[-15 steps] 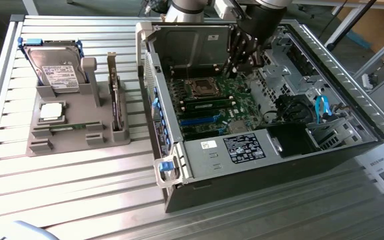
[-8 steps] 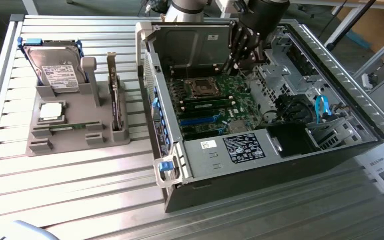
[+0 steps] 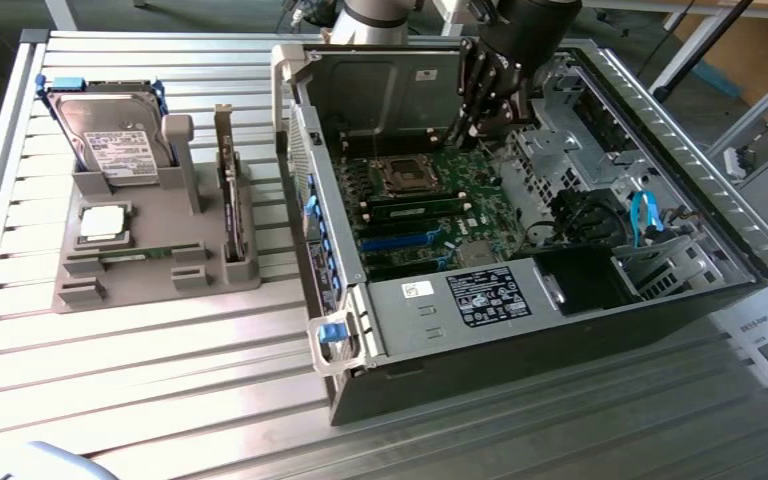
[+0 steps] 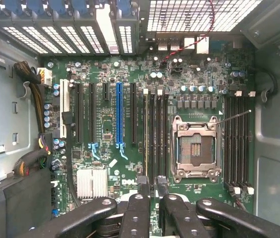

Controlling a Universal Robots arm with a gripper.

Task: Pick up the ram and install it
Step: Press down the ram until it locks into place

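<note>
Seating looks like the step in hand. I judge it wants the stick square in its slot and pressed evenly along its length until both end latches close. The hand hangs above the motherboard, fingertips a little apart with nothing between them. What I take for the ram stands edge-on in the slot bank beside the CPU socket, in the slot farthest from that socket. The hand is over that bank's end, clear of the stick
</note>
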